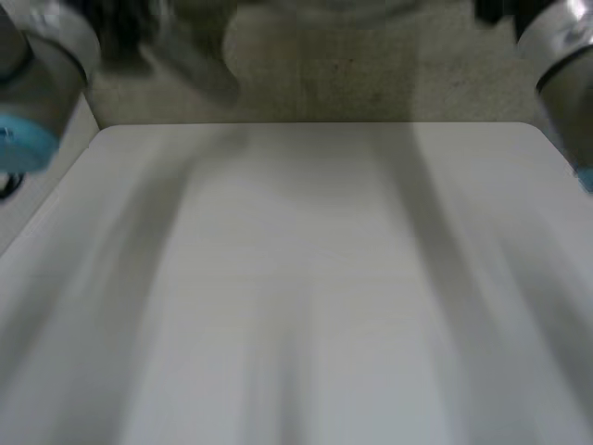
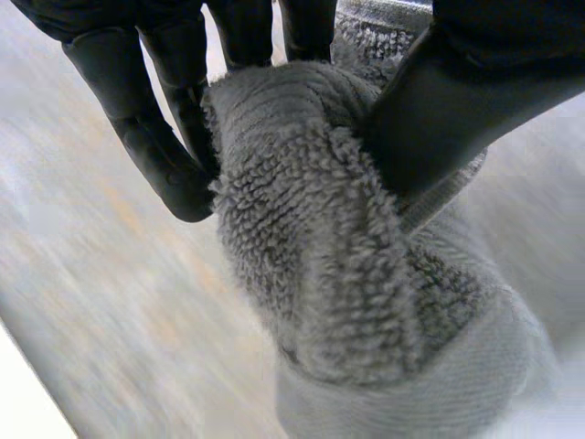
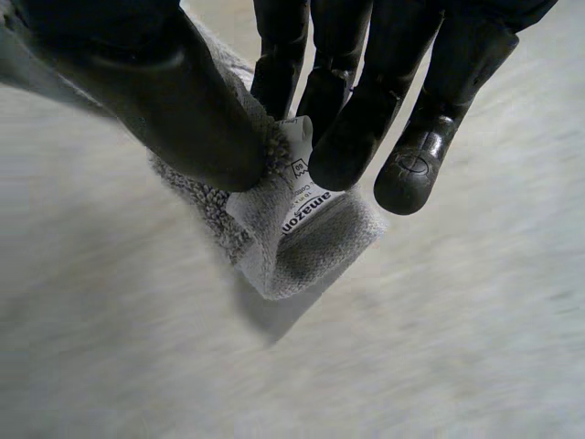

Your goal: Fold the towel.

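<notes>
Pinches a thick bunch of the grey terry towel (image 2: 320,256) in the left hand (image 2: 457,110), thumb on one side and curled fingers on the other, with a hemmed edge hanging below the fingertips. Grips a corner of the same towel in the right hand (image 3: 183,110), thumb against fingers, with the white care label (image 3: 306,197) caught right at the fingertips and the hemmed tip poking out just past them. Holds that corner clear of the pale surface under the palm, judging by the shadow beneath it. Leaves neither hand slack: both closed on cloth.

As for progress, probably early. No flat, stacked layers anywhere near either hand, just gathered cloth in two pinches. Has the white table (image 1: 315,278) available for the laying out. Most likely left to do: lay the towel flat on the table, carry one edge over to the other, line up the hems, let go, smooth down. Cannot tell how the cloth runs between the two hands, nor whether it is already doubled there.
</notes>
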You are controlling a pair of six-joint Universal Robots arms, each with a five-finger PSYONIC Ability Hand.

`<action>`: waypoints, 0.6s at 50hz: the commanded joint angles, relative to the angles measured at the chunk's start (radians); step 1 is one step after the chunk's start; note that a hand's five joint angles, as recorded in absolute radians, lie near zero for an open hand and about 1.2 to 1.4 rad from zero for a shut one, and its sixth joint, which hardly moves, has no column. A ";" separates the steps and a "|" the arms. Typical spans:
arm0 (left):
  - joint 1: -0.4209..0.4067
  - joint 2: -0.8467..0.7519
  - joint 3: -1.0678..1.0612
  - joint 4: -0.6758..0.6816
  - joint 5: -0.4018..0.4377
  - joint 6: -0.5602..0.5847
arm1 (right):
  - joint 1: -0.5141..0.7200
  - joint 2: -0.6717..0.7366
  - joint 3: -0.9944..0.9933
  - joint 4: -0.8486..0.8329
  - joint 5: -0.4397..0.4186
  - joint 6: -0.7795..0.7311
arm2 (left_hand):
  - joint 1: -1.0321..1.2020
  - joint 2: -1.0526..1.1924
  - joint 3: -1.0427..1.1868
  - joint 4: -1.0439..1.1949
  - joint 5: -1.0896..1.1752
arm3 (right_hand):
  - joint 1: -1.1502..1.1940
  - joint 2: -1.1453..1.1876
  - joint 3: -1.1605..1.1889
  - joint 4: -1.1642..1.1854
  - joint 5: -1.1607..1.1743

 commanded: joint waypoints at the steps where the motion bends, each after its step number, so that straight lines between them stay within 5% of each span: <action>1: 0.026 -0.009 -0.436 0.110 0.121 0.028 | -0.005 0.068 0.227 0.052 -0.053 -0.056 | -0.028 -0.075 -0.147 -0.123 -0.267 | 0.077 0.107 0.057 0.058 0.073; 13: 0.045 -0.007 -0.896 0.317 0.135 0.420 | -0.013 0.171 0.499 0.052 -0.056 -0.222 | -0.028 -0.075 -0.147 -0.123 -0.267 | 0.077 0.107 0.057 0.058 0.073; 30: 0.047 0.211 -1.007 0.317 0.144 0.312 | -0.018 0.056 0.597 0.053 -0.053 -0.215 | -0.028 -0.075 -0.147 -0.123 -0.267 | 0.077 0.107 0.057 0.058 0.073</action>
